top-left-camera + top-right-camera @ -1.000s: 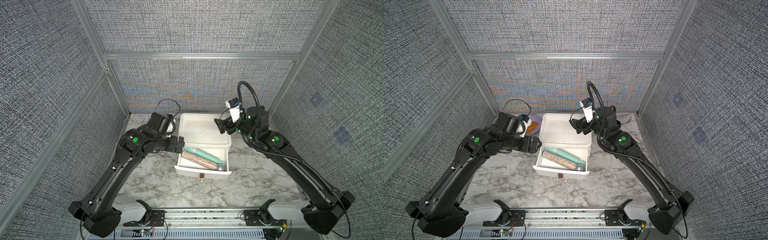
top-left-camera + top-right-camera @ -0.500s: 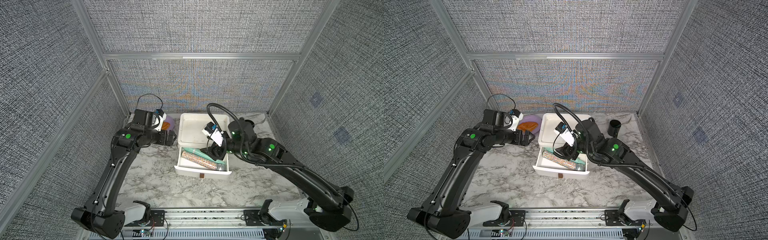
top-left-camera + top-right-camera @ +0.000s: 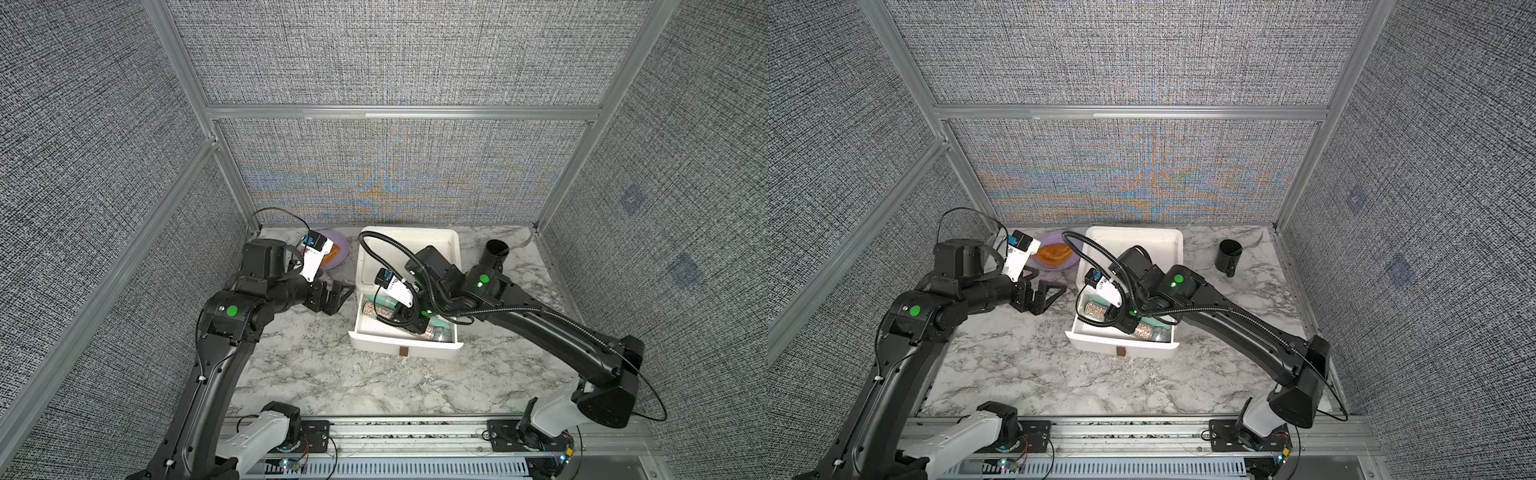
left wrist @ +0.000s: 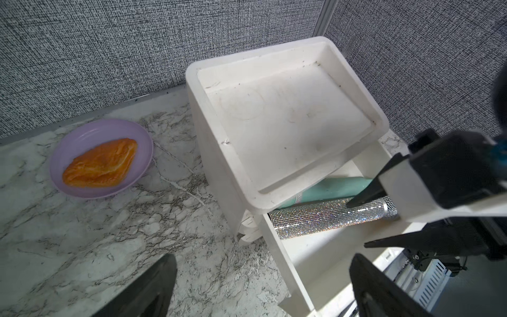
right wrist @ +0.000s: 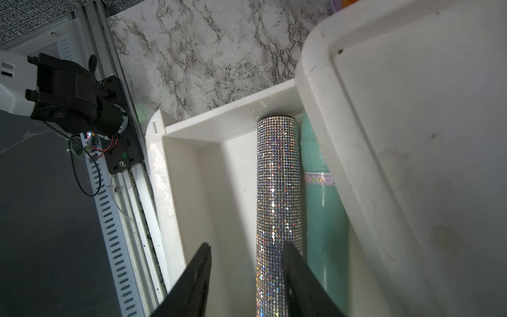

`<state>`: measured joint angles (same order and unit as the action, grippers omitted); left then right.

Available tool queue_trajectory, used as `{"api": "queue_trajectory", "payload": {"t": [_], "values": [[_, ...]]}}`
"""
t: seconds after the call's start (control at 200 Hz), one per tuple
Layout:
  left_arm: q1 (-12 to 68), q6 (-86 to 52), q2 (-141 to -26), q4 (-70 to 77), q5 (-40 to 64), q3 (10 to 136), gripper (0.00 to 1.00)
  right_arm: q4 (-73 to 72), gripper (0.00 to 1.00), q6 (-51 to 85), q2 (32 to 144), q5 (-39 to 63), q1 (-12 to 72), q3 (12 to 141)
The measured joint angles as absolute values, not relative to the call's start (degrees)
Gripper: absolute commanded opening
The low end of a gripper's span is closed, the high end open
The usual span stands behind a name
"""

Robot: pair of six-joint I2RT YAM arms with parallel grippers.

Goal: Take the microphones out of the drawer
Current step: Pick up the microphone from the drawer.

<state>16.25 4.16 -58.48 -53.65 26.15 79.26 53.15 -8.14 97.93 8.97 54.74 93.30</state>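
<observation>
The drawer (image 3: pixel 403 348) (image 3: pixel 1121 344) stands pulled out at the front of a white unit. Across it lies the microphone (image 3: pixel 374 309) (image 3: pixel 1096 309) (image 4: pixel 323 219) (image 5: pixel 277 178), a rhinestone-covered stick with a silver mesh head. My right gripper (image 3: pixel 409 322) (image 3: pixel 1121 322) (image 5: pixel 247 244) is over the drawer, part-open, above the microphone. One finger hovers above it; the other is a gap away. A teal cylinder (image 5: pixel 323 214) (image 4: pixel 329 189) lies behind it. My left gripper (image 3: pixel 338 293) (image 3: pixel 1050 293) (image 4: pixel 262 258) hovers open and empty left of the unit.
The unit's tray top (image 3: pixel 415 245) overhangs the back of the drawer. A purple plate (image 4: pixel 142 148) with an orange pastry (image 4: pixel 101 164) sits at the back left. A black cup (image 3: pixel 496 253) stands at the back right. Fabric walls close in three sides.
My right arm came down from above the unit's top to over the drawer and its jaws narrowed above the microphone. My left gripper turned nearly in place beside the drawer.
</observation>
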Motion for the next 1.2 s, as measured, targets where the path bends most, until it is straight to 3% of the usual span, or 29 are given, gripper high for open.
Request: {"api": "queue_trajectory", "payload": {"t": [0.681,1.201], "values": [[13.3,5.5,-55.31,-50.09,34.7,76.14,1.0,52.14,0.37,-8.73,103.35,1.3,54.94,91.53],[12.19,5.34,-54.52,-48.01,36.4,75.05,1.0,52.31,0.49,-11.05,105.21,-3.81,56.95,89.56]]}}
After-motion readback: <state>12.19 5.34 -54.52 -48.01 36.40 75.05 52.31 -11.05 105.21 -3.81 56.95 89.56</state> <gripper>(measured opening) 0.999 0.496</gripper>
